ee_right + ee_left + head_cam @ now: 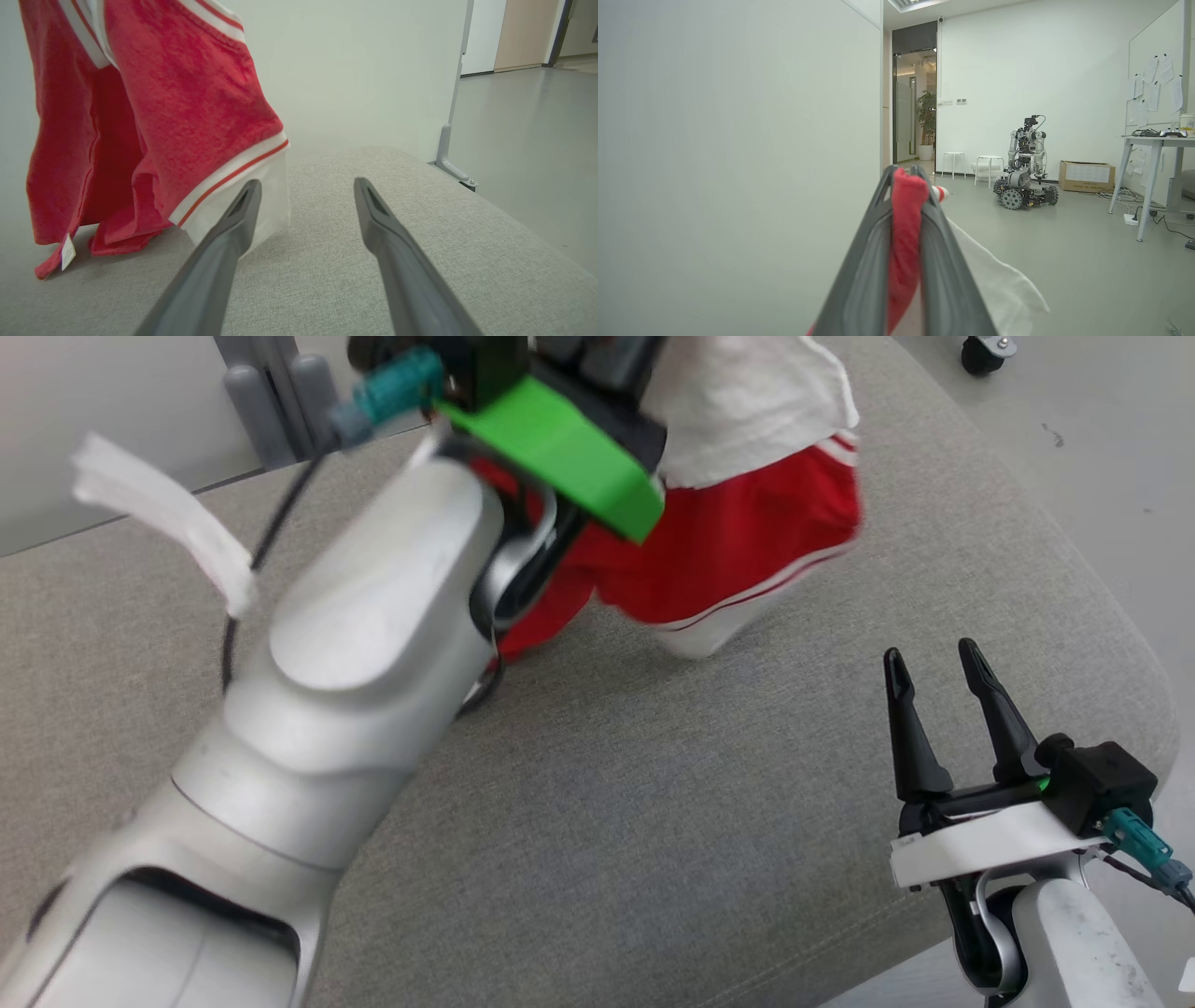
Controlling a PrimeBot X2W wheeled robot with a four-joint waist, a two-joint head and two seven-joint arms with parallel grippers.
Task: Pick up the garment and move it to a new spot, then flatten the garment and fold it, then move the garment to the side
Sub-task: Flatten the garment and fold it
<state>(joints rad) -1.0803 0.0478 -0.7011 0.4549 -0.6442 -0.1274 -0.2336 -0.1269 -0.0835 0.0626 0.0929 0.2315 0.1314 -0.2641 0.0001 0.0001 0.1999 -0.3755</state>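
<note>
The garment [738, 541] is red cloth with white trim and a white panel. It hangs lifted over the grey cushioned surface [653, 821], its lower edge near or on the cushion. My left gripper [906, 182] is shut on a red fold of the garment [903, 233], and its fingers are beyond the top edge of the head view. At the lower right my right gripper [936, 658] stands open and empty, apart from the cloth. In the right wrist view the garment [177, 107] hangs to the left of the right gripper [307, 186], its white hem close to the left fingertip.
A white wall panel [355, 70] rises behind the cushion's far edge. The cushion's rounded edge [1130, 644] drops to grey floor on the right. Another wheeled robot [1024, 163], stools, a cardboard box [1086, 176] and a table stand across the room.
</note>
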